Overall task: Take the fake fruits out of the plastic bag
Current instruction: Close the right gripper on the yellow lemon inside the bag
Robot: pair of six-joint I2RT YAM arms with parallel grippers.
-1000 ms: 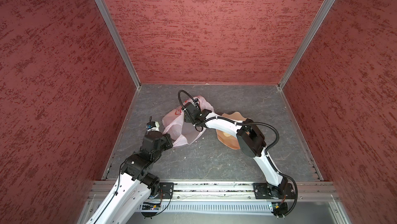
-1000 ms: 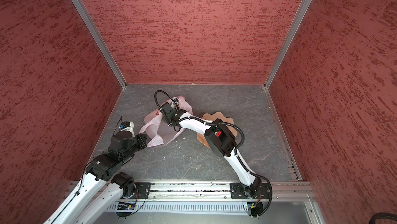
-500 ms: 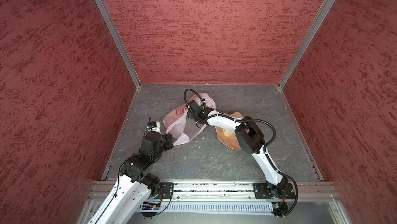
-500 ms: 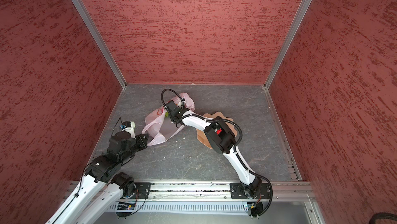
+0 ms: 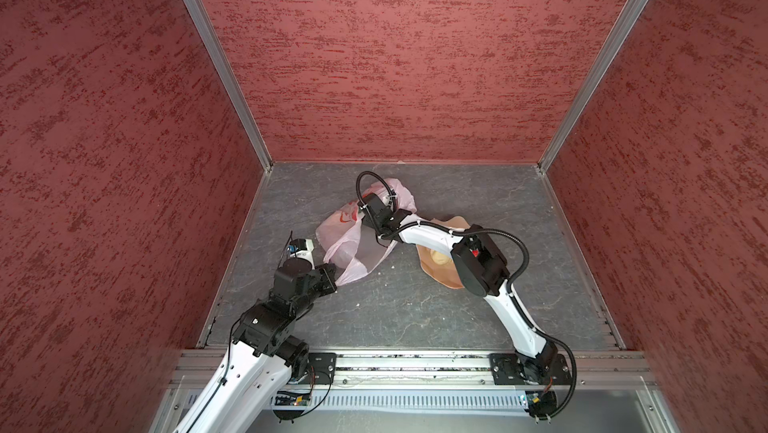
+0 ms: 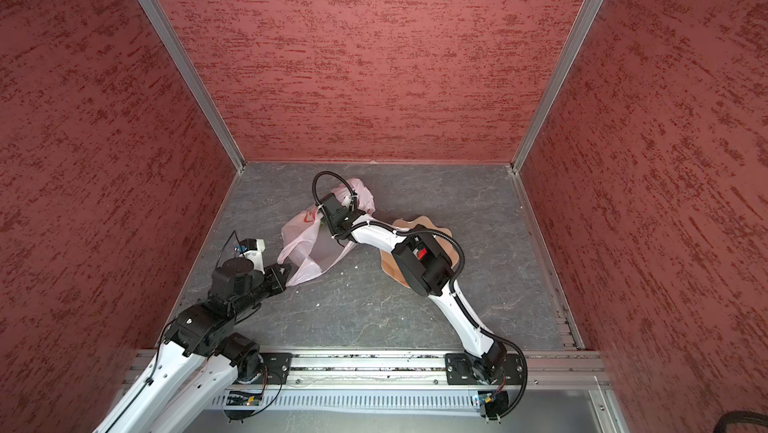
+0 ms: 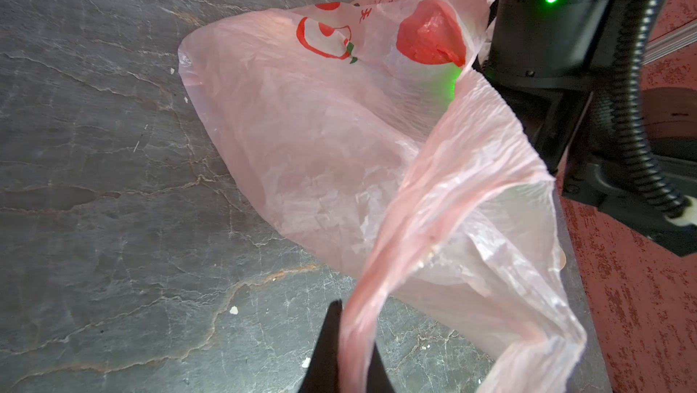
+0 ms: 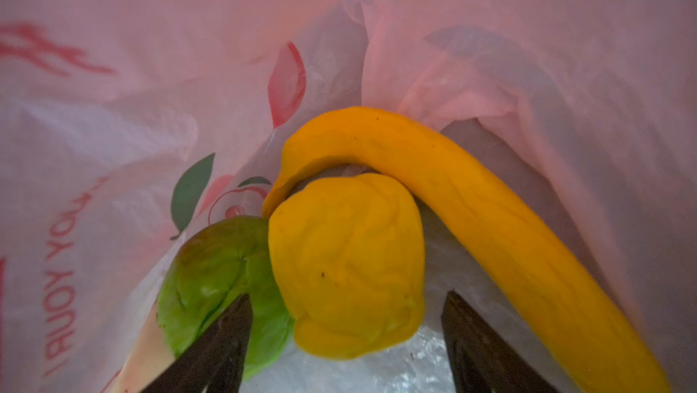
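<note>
Since a second ago the right gripper (image 8: 347, 296) has pushed deeper into the plastic bag (image 8: 151, 70), toward the back wall. Its fingers (image 8: 226, 334) stand spread wide on either side of the yellow round fruit (image 8: 347, 266), neither one pressing on it. One finger lies across the green fruit (image 8: 211, 270), which touches the yellow one. The other sits in the gap between the yellow fruit and the banana (image 8: 490, 213). The banana curves over the top of the yellow fruit and runs down along the bag's inner wall. All three fruits are inside the bag.

The left gripper (image 7: 354, 334) has its fingers pressed together on a twisted handle loop of the bag (image 7: 320, 146), drawn taut toward the near left.

In both top views the bag (image 5: 345, 239) (image 6: 305, 235) lies left of centre on the grey table (image 5: 415, 306), its mouth facing the right arm. The peach bowl (image 5: 440, 277) sits just to its right, partly under that arm. It holds a pale lump (image 5: 437, 257), seemingly a beige fruit, though the arm hides much of it.
</note>
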